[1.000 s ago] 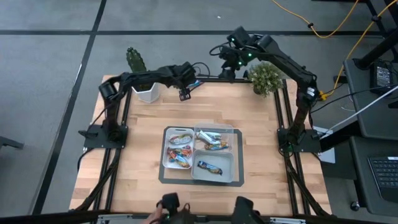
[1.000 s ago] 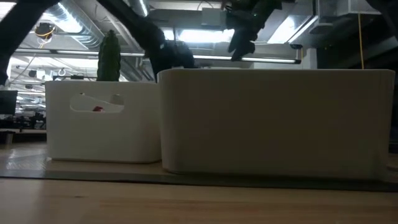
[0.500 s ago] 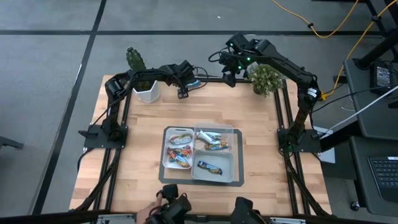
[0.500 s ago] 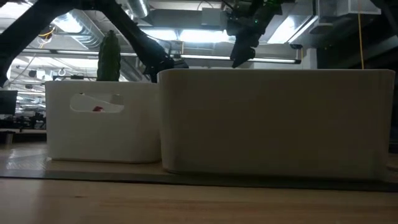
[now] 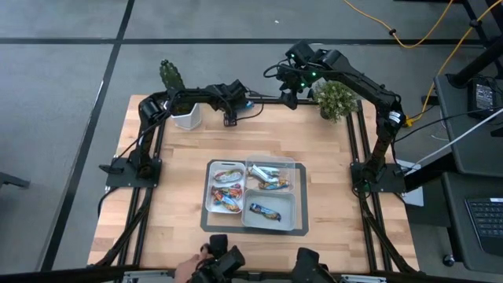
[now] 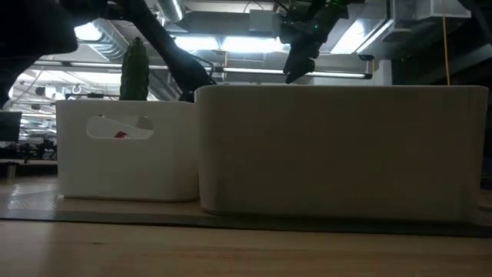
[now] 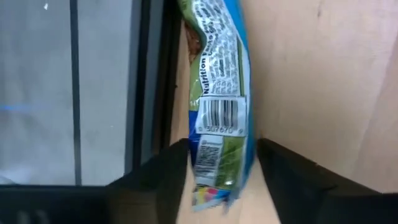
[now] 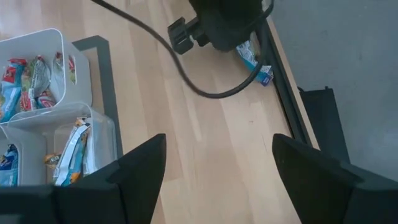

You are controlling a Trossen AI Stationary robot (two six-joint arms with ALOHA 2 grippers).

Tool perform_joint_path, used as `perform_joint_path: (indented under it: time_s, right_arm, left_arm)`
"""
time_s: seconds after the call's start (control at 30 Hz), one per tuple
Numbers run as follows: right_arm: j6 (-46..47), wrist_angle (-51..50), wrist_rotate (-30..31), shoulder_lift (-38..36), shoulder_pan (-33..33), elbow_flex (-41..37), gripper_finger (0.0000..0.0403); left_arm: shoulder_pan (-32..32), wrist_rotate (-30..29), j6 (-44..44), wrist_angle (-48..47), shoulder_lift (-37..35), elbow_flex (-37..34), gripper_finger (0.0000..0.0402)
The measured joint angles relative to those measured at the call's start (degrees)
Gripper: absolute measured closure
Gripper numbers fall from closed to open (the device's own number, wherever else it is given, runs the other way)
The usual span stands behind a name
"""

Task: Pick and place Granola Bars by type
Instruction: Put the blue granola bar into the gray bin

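A blue-green granola bar (image 7: 219, 93) lies on the wood along the table's far edge and also shows in the high view (image 5: 248, 101). My left gripper (image 7: 221, 180) is open and low at the far edge (image 5: 240, 101), one finger on each side of the bar's nearer end. My right gripper (image 8: 221, 180) is open and empty, up in the air over the far edge (image 5: 289, 96). The divided tray (image 5: 292, 163) at mid-table holds brown, red and orange bars (image 5: 225, 192), silver-blue bars (image 5: 269, 177) and one blue bar (image 5: 266, 211). My left gripper's fingers (image 7: 155, 180) stand level on either side of the bar's nearer end (image 7: 214, 168), lying along the bar, which rests flat on the table. I cannot tell whether a finger touches it.
A cactus in a white pot (image 5: 185, 118) stands at the far left beside my left arm, and a bushy plant (image 5: 336, 98) at the far right. A black frame rail (image 7: 155, 81) runs along the far edge. A person's hand (image 5: 189, 271) shows at the near edge.
My right gripper has come down a little, then held still. My left arm's elbow has swung toward the far edge while its gripper has stayed by the bar. A hand has stayed at the near edge.
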Motion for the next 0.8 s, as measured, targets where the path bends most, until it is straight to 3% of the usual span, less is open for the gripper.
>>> perform_joint_path:
  time_s: [0.3,0.6,0.8]
  right_arm:
    - [0.2,0.34,-0.01,0.0,0.0,0.01,0.0111]
    - [0.11,-1.26,-0.04,-0.02,-0.52,0.02,0.0111]
    - [-0.03,-7.34,0.18,-1.67,-3.65,0.02,0.0111]
  left_arm:
    - [-0.65,0.51,-2.57,-5.43,0.55,4.48,0.038]
    - [-5.63,0.85,-8.74,-14.35,-2.07,14.51,0.0388]
    - [-9.03,-2.0,-11.83,-19.92,-8.31,19.92,0.0389]
